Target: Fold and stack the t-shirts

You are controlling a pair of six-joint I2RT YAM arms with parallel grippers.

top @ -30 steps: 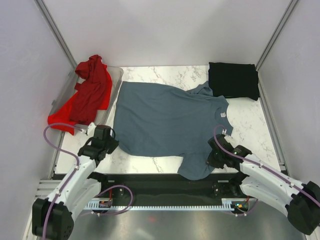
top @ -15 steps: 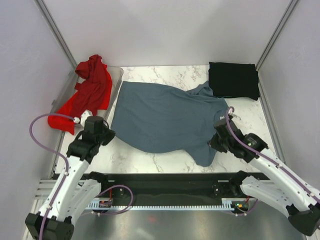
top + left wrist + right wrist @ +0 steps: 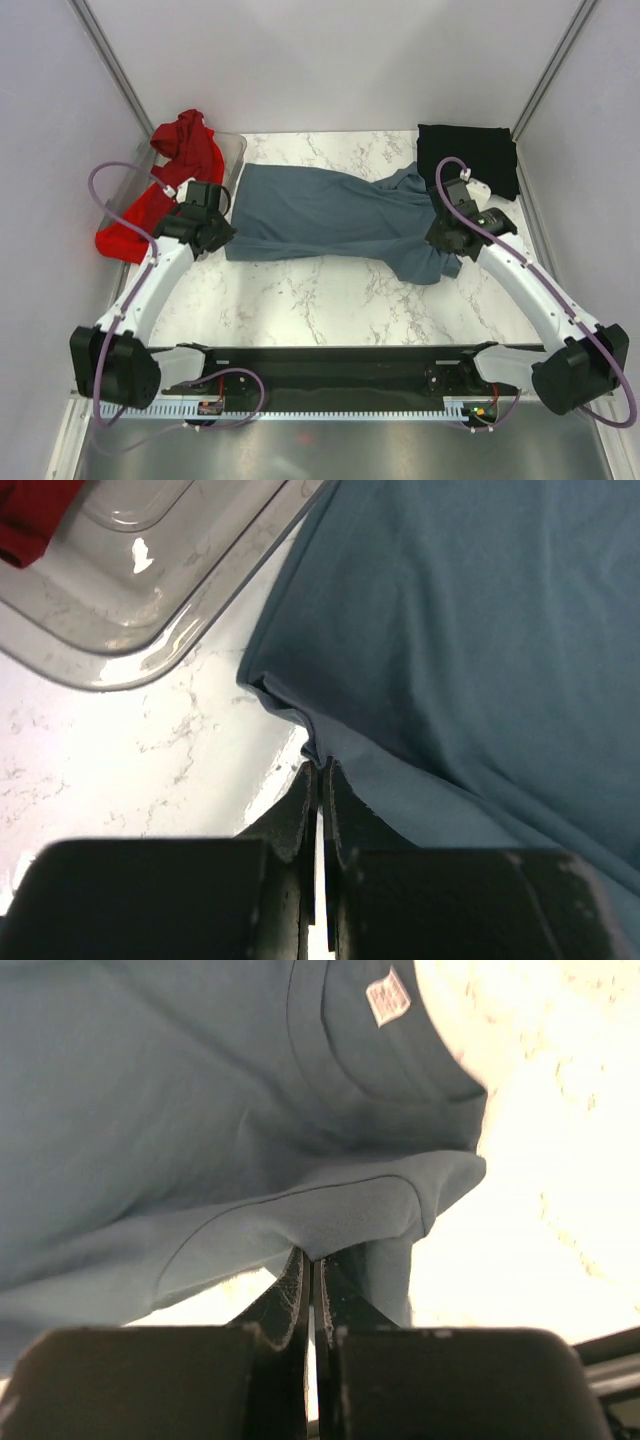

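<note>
The slate blue-grey t-shirt (image 3: 330, 215) lies across the middle of the marble table, its near half doubled over towards the back. My left gripper (image 3: 222, 232) is shut on the shirt's hem corner (image 3: 318, 752) at its left end. My right gripper (image 3: 445, 240) is shut on the shirt's sleeve and shoulder cloth (image 3: 330, 1222) at its right end, with a sleeve hanging below it. The black t-shirt (image 3: 467, 160) lies folded at the back right. The bright red t-shirt (image 3: 175, 190) is heaped over the clear bin at the back left.
The clear plastic bin (image 3: 232, 150) stands at the back left; its rim (image 3: 150, 630) lies close to my left gripper. Metal frame posts rise at both back corners. Bare marble (image 3: 320, 300) shows in front of the shirt.
Both grippers have carried the blue-grey shirt's near edge away from the table's front towards the back, folding the near half over the far half. The black and red shirts have not moved.
</note>
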